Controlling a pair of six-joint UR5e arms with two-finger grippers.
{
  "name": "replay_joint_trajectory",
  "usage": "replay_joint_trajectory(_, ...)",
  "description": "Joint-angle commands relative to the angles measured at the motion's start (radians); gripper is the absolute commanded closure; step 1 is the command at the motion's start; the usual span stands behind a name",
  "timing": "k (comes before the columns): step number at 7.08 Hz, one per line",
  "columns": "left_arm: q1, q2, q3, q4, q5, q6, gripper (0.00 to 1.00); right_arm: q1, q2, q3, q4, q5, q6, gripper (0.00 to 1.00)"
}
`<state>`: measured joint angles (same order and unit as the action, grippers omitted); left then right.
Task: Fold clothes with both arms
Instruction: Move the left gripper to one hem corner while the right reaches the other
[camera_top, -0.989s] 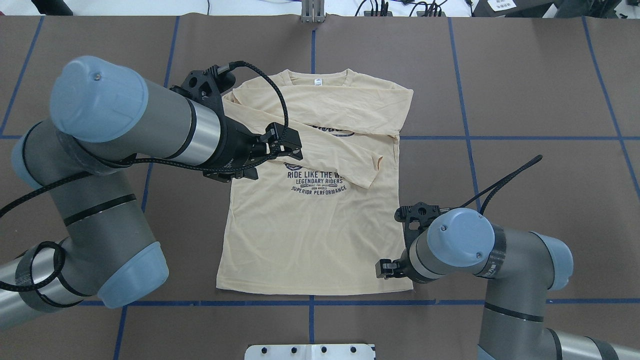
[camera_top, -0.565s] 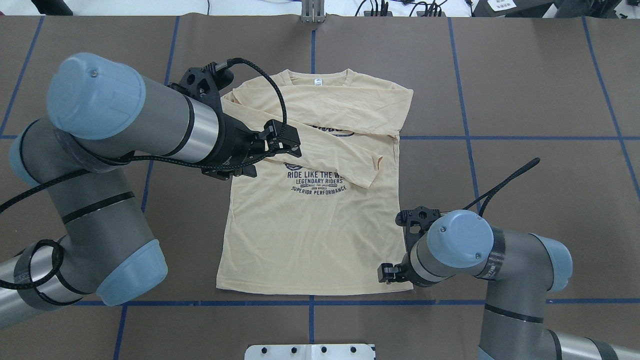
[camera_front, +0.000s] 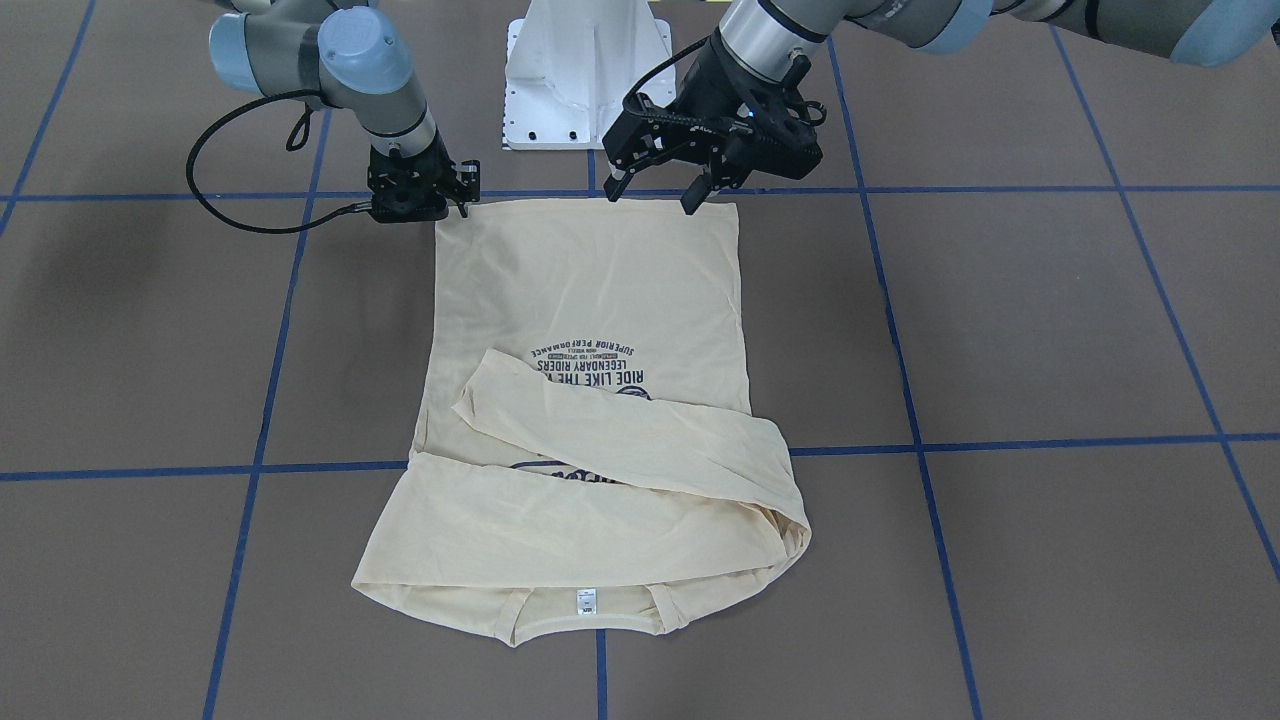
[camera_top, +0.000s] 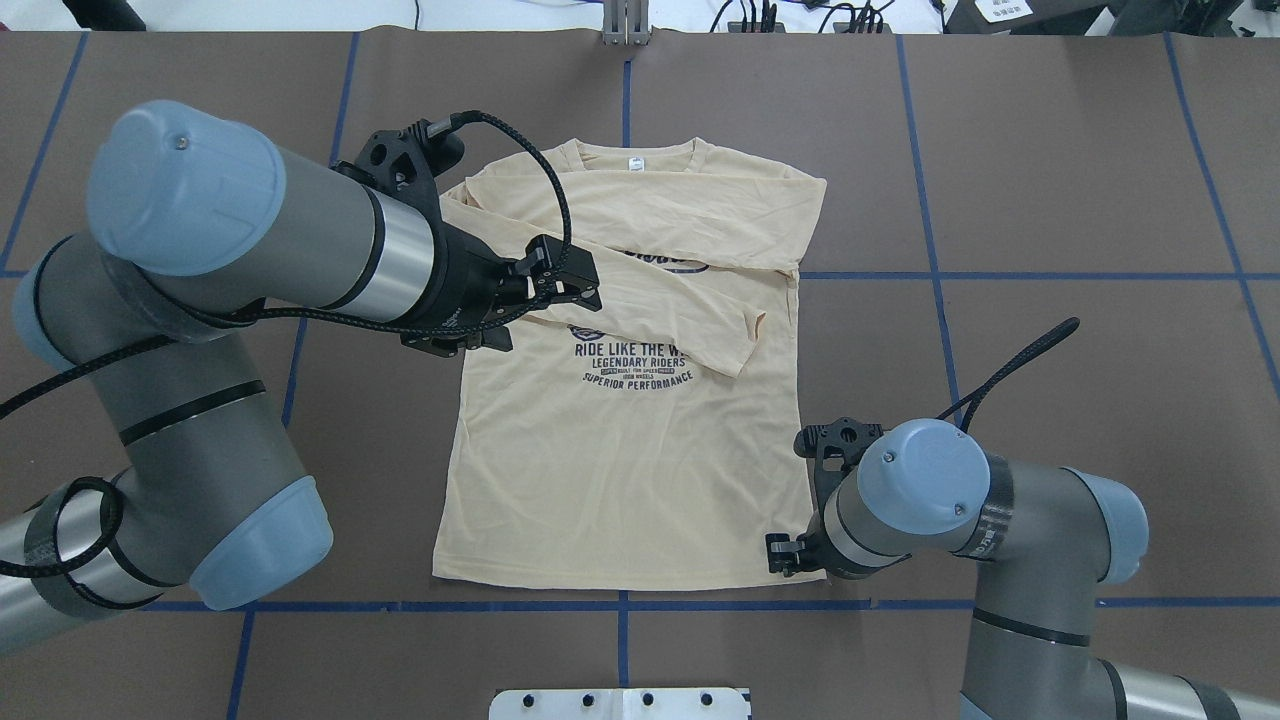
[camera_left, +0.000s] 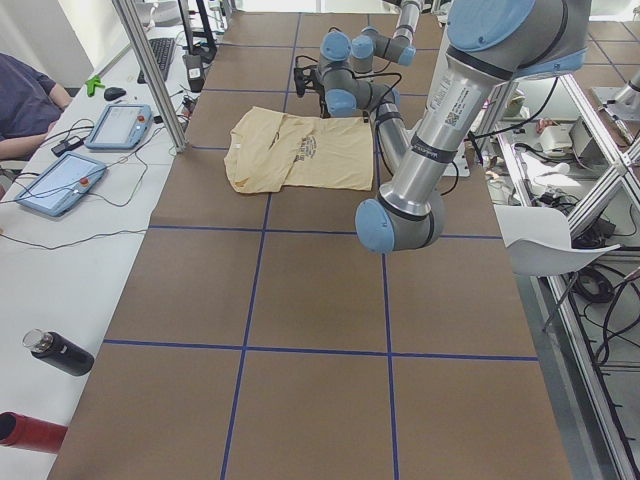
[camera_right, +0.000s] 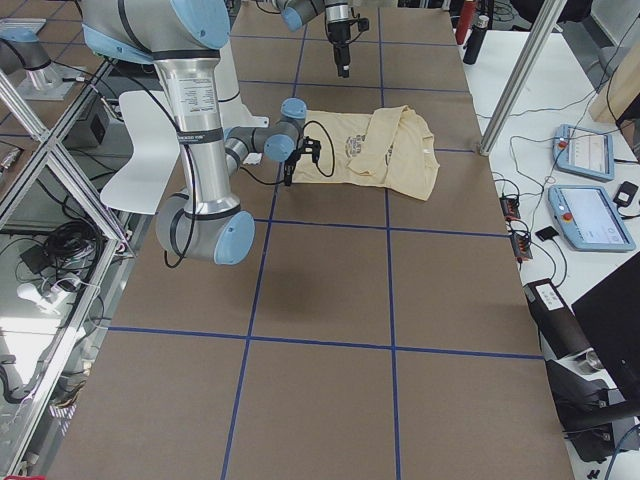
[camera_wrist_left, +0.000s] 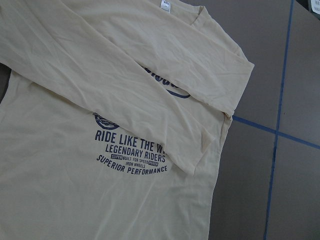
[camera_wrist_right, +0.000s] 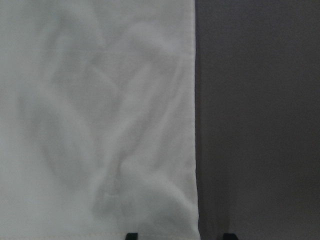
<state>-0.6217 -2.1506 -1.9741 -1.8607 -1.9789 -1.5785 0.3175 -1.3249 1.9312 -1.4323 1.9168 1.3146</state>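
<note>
The cream-yellow shirt (camera_top: 620, 470) lies flat, front up, collar and white neck label (camera_top: 634, 164) at the far side. Both sleeves are folded across the chest over the navy print (camera_top: 634, 365). My left gripper (camera_top: 575, 285) hangs open and empty above the chest; in the front view it (camera_front: 650, 195) shows with fingers apart, well above the cloth (camera_front: 590, 290). My right gripper (camera_top: 785, 555) is low at the near right hem corner. In the right wrist view its two fingertips (camera_wrist_right: 131, 236) stand apart, straddling the shirt's side edge (camera_wrist_right: 100, 125), holding nothing.
The brown table cover has blue tape lines (camera_top: 1000, 275). The white pedestal base (camera_top: 620, 703) stands at the near edge. In the left side view, tablets (camera_left: 120, 125), a metal post (camera_left: 150, 70) and a seated person (camera_left: 25, 100) are beyond the far edge.
My right gripper has moved slightly toward the near hem corner. My left arm has drifted a little left. The shirt has not moved.
</note>
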Motion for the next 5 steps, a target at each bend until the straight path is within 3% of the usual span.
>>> replay_joint_trajectory(1, -0.001, 0.002, 0.0, 0.0, 0.0, 0.0, 0.0, 0.0, 0.0, 0.0, 0.0, 0.002, 0.0, 0.46)
replay_joint_trajectory(3, -0.001, 0.002, 0.001, -0.002, 0.0, 0.0, 0.0, 0.002, 0.001, 0.003, 0.0, 0.033, 0.0, 0.96)
replay_joint_trajectory(5, -0.001, 0.015, 0.001, -0.002, 0.002, 0.0, 0.0, 0.002, 0.007, 0.008, 0.0, 0.033, 0.0, 1.0)
